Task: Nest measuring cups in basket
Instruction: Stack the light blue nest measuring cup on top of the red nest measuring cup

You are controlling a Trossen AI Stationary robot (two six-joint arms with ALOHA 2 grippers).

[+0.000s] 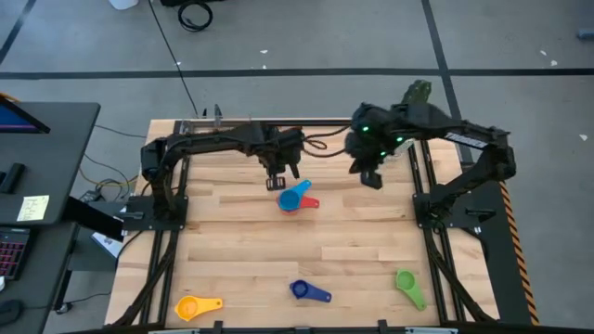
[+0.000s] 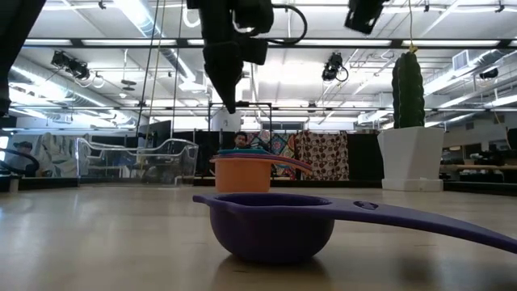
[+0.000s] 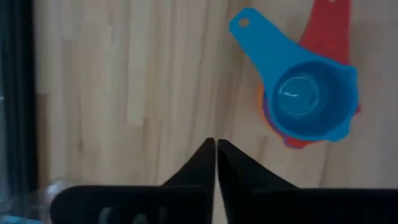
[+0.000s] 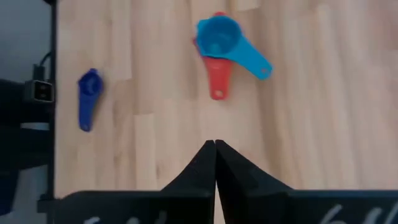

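A light blue measuring cup (image 3: 305, 96) sits nested on top of a red cup (image 4: 216, 78) and an orange one (image 2: 241, 175). This stack stands by its base on the bare wood at mid-table (image 1: 295, 198). My left gripper (image 3: 216, 149) hovers shut above the table just far-left of the stack, pointing down. My right gripper (image 4: 215, 149) hangs shut higher up, to the stack's right (image 1: 371, 176). Near the front edge lie a yellow cup (image 1: 190, 306), a dark blue cup (image 1: 306, 291) and a green cup (image 1: 408, 283). The clear basket (image 2: 166, 158) stands at the far left.
A white pot with a green cactus (image 2: 408, 121) stands at the table's far right corner. Black frame posts (image 1: 162, 195) rise along both side edges. Bare wood (image 1: 232, 241) lies between the stack and the three front cups.
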